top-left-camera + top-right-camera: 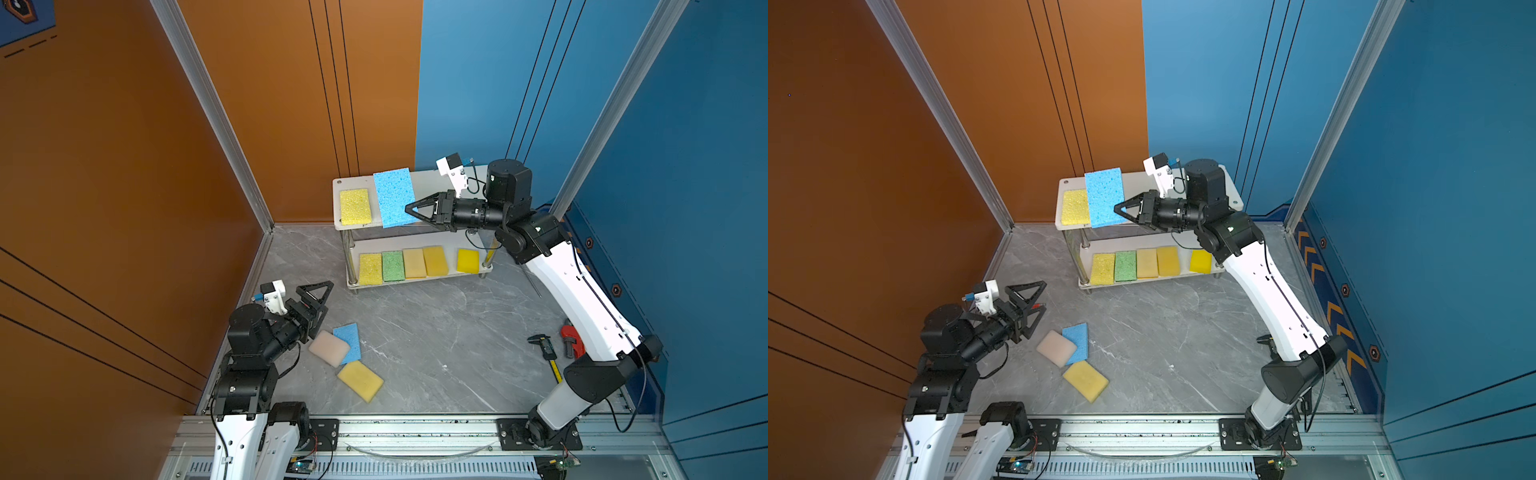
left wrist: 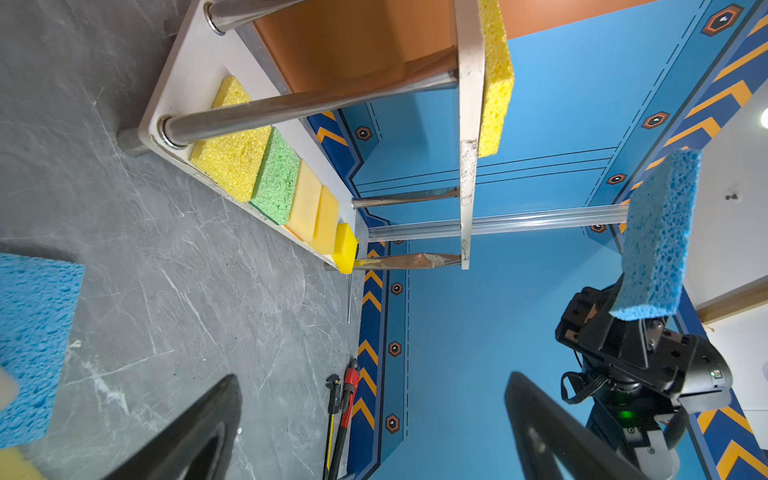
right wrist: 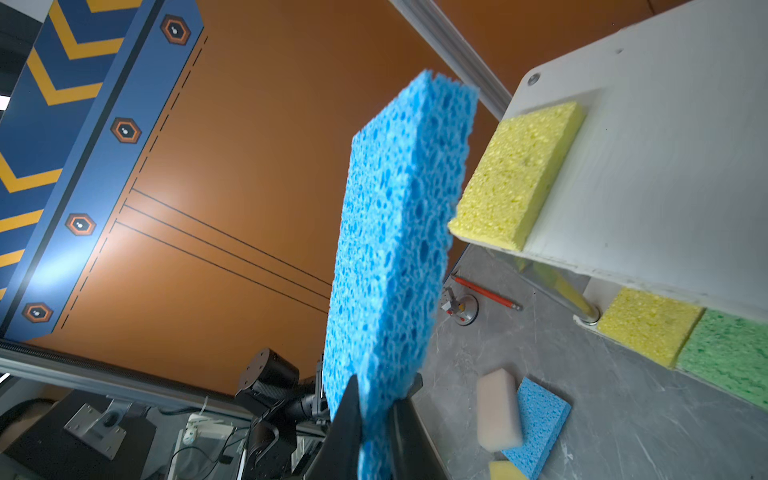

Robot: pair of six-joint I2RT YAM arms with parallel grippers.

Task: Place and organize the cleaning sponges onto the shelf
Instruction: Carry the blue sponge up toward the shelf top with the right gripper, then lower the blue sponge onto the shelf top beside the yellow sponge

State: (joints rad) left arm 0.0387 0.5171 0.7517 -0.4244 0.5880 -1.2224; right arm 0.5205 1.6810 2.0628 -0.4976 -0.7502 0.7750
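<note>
Clamps flat blue porous foam sponge (image 1: pixel 392 195) in right gripper (image 1: pixel 409 208) above top board of white two-tier chrome-post shelf (image 1: pixel 424 185); hangs left gripper (image 1: pixel 326 303) splayed, empty, near whitish-pink foam pad (image 1: pixel 329 348).

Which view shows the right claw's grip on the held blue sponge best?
The right wrist view: the held blue sponge fills the middle, with the right claw pinching its near edge. Both top views show its flat face over the shelf, with the grip partly hidden. The left wrist view shows it smaller, from the side.
</note>
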